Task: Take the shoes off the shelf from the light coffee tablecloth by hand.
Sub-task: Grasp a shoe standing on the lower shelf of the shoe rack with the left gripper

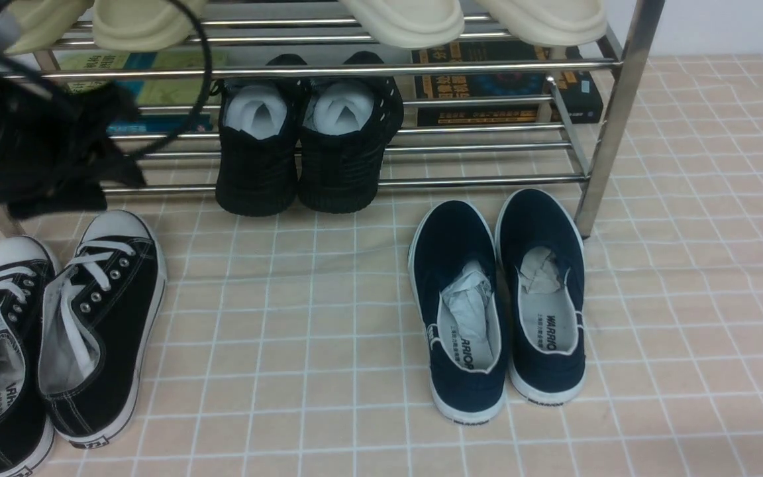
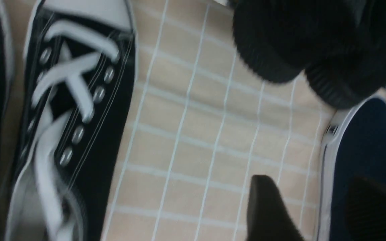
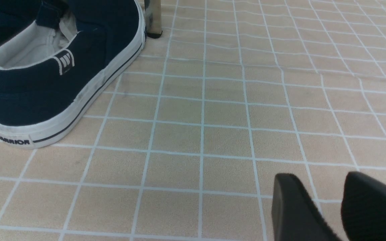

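Note:
The pair of all-black knit sneakers (image 1: 308,146) with white paper stuffing stands on the lowest tubes of the chrome shelf (image 1: 487,65), heels toward me and overhanging the front tube. The shelf stands on the light coffee tablecloth (image 1: 289,318). My left arm (image 1: 30,152) is a blurred dark mass at the upper left, well left of the sneakers. In the left wrist view my left gripper (image 2: 317,201) is open and empty above the cloth, with the sneakers' ribbed heels (image 2: 280,40) ahead of it. My right gripper (image 3: 327,190) is open and empty low over bare cloth; it is out of the front view.
Navy slip-ons (image 1: 461,298) lie on the cloth in front of the shelf's right leg (image 1: 613,119). Black canvas lace-ups (image 1: 97,318) lie at the front left. Cream slippers (image 1: 408,20) sit on the upper tier. Books (image 1: 501,86) lie behind the sneakers.

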